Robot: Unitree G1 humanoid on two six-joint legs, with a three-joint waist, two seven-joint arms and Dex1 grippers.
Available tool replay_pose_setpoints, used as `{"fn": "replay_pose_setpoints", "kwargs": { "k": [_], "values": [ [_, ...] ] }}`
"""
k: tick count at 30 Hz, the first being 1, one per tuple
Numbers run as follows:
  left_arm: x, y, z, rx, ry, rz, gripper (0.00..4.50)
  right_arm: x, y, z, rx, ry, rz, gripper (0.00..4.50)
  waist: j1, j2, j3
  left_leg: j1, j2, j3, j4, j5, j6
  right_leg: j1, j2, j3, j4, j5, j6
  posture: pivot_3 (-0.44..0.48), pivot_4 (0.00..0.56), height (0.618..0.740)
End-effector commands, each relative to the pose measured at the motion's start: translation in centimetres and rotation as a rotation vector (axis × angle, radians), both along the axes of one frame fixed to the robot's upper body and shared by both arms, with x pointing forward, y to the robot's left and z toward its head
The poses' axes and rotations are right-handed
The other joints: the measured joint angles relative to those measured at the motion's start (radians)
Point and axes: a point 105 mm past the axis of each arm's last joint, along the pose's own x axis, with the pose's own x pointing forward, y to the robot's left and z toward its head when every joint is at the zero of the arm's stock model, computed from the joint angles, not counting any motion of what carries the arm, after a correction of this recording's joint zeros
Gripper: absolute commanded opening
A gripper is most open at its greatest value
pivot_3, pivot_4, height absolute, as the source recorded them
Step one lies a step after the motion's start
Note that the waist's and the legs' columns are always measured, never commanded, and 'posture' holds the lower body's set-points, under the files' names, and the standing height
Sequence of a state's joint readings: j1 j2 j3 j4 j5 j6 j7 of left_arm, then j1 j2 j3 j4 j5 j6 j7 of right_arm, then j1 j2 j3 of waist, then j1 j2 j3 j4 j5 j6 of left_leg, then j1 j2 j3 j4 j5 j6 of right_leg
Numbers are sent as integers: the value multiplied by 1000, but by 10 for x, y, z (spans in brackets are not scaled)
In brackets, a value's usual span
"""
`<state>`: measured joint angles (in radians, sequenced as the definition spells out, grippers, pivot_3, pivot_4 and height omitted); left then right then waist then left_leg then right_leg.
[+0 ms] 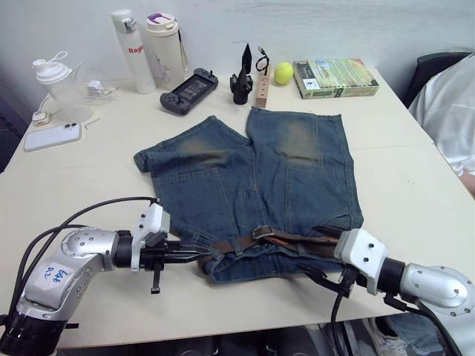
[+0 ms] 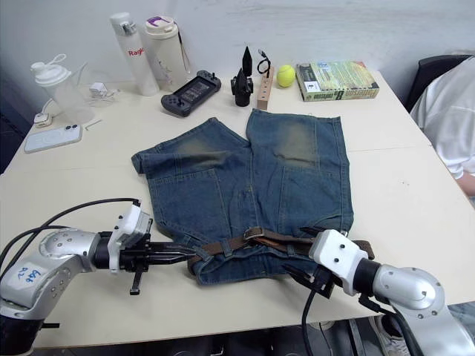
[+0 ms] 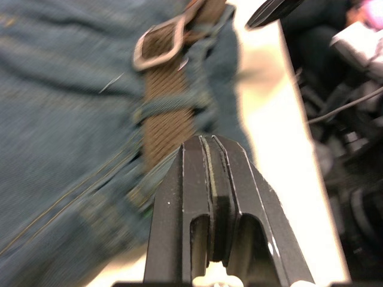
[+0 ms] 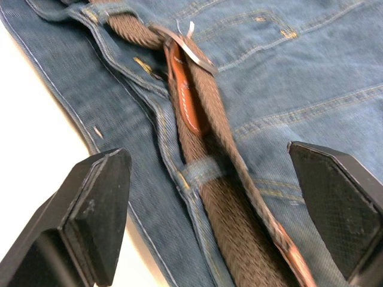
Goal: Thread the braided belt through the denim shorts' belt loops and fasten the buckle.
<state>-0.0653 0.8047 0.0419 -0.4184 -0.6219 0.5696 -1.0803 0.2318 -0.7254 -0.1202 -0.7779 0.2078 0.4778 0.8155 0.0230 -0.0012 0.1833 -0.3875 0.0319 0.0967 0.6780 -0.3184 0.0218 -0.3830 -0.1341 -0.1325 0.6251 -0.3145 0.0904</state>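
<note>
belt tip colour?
Tan-orange leather with pale stitching on the belt tip, against the dark-brown braided belt. Clearest in the right wrist view.

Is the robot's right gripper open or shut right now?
Open. In its wrist view the right gripper has its two black fingers spread wide, astride the dark-brown braided belt.

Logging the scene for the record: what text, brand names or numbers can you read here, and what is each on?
"Rag...", red, cut off: on the white bottle.
Handwritten blue marks on the sticker on the left arm: not clearly readable.
Print on the green book: too small to read.
The cream lidded tumbler, phone and denim shorts: no readable text.
</note>
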Motion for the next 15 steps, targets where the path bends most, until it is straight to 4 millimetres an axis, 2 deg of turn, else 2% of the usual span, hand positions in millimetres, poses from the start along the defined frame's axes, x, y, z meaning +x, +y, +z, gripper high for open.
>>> {"fn": "replay_pose_setpoints", "kwargs": {
  "k": [1, 5, 7, 9, 11, 13, 15],
  "values": [
    [1, -7, 11, -11, -77, 14, 690, 0, 3, 7, -7, -59, 5, 4500, 0, 0, 0, 0, 0, 0, 0, 0, 0, 0, 0, 0, 0, 0, 0, 0, 150, 717],
    [4, -13, 15, -25, -107, 40, 1623, -6, 5, 7, -9, -59, 13, 4500, 4, 0, 0, 0, 0, 0, 0, 0, 0, 0, 0, 0, 0, 0, 0, 0, 150, 717],
    [5, -13, 16, -35, -106, 54, 2234, -9, 8, 7, -12, -80, 24, 4500, 4, 0, 0, 0, -1, 0, 0, 0, 0, 0, 0, 0, 0, 0, 0, 0, 150, 717],
    [8, -13, 16, -42, -106, 77, 3078, -9, 8, 7, -39, -120, 22, 4500, 3, 0, 0, 0, -1, 0, 0, 0, 0, 0, 0, 0, 0, 0, 0, 0, 150, 717],
    [8, -13, 15, -43, -104, 87, 3735, -8, 3, 3, -92, -164, -9, 3948, 1, 0, 0, 0, 0, 0, 0, 0, 0, 0, 0, 0, 0, 0, 0, 0, 150, 717],
    [8, -13, 15, -40, -104, 90, 3735, -6, -3, -3, -126, -195, -53, 3320, 1, 0, 0, 0, 0, 0, 0, 0, 0, 0, 1, 0, 0, 0, 0, 0, 150, 717],
    [8, -14, 15, -45, -99, 91, 3735, -5, -5, -7, -150, -217, -76, 3320, 2, 0, 0, 0, -1, 1, 0, 0, 0, 0, 1, 0, 0, 0, 0, 0, 150, 717]
  ]
}}
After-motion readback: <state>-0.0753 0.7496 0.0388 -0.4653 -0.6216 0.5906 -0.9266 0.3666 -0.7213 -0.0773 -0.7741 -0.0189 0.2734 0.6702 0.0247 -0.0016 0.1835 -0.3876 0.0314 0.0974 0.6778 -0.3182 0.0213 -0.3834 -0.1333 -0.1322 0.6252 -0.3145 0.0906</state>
